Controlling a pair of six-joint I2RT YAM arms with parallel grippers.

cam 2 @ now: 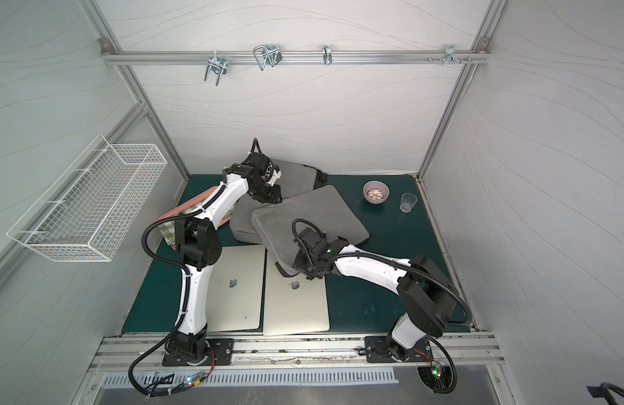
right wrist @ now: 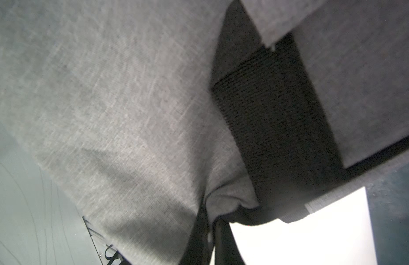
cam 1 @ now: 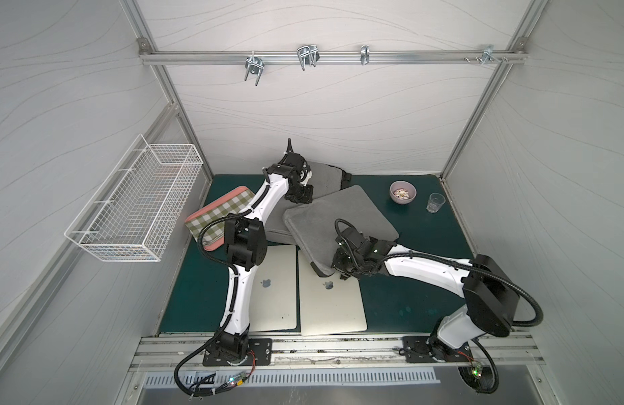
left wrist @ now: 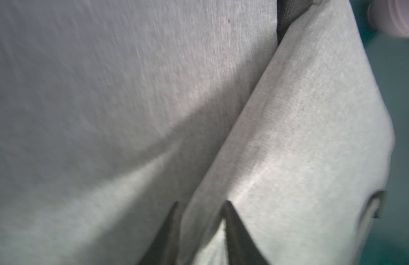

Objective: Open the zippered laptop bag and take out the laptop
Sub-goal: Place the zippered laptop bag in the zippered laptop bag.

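At mid-counter (cam 1: pixel 408 301), the soft grey woven-fabric laptop bag (cam 1: pixel 338 217) lies askew, its near corner over a flat silver laptop (cam 1: pixel 331 305). The right hand (right wrist: pixel 209 227) pinches that puckered corner. The left hand (left wrist: pixel 201 204) straddles the far edge, fingers spread.

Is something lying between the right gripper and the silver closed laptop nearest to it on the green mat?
Yes. The near corner of the upper grey fabric laptop bag overlaps that silver laptop's far edge, and the right gripper is at this corner. The rest of the laptop is uncovered.
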